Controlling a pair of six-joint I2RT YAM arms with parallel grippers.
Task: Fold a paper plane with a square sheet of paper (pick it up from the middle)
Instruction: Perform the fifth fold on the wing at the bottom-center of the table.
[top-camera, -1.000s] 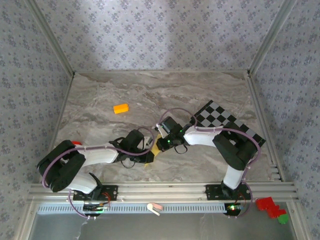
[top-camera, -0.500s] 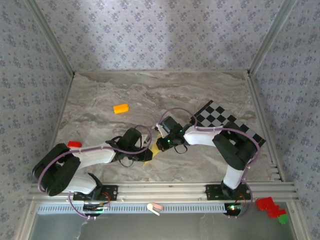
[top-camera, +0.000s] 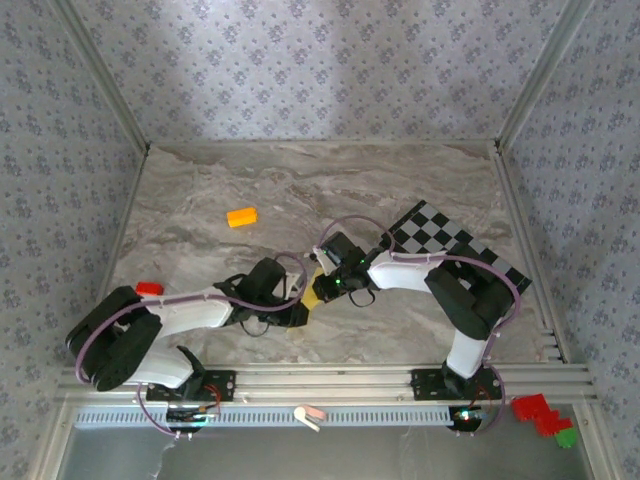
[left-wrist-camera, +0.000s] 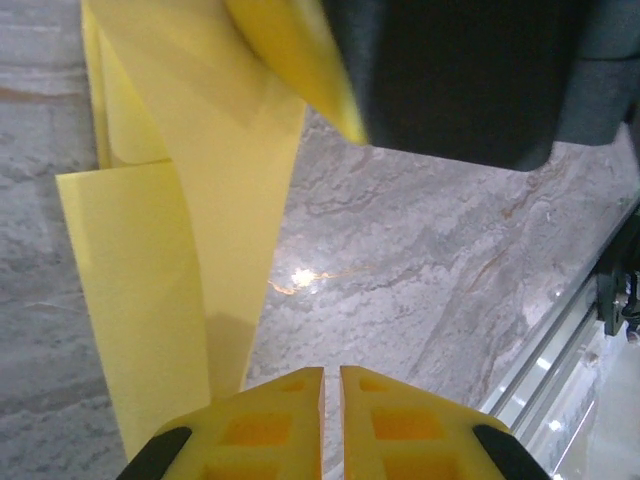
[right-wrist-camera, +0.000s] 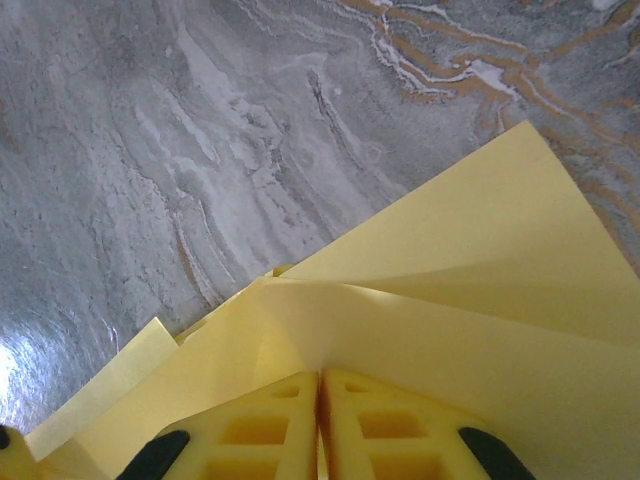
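Left arm has shifted back slightly; left tool (left-wrist-camera: 331, 372) shut beside thin creased pale-yellow square sheet of paper (left-wrist-camera: 190, 200); right tool (right-wrist-camera: 320, 375) pinches its folds over glossy marbled tabletop (left-wrist-camera: 430, 250).

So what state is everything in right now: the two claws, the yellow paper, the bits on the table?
Yellow paper: partly folded and creased, not yet a plane.
Right gripper: shut, pinching the paper's folded layers.
Left gripper: shut beside the paper; whether it grips it, I can't tell.
Orange block: lying on the table, untouched.
Checkered board: lying flat on the table.
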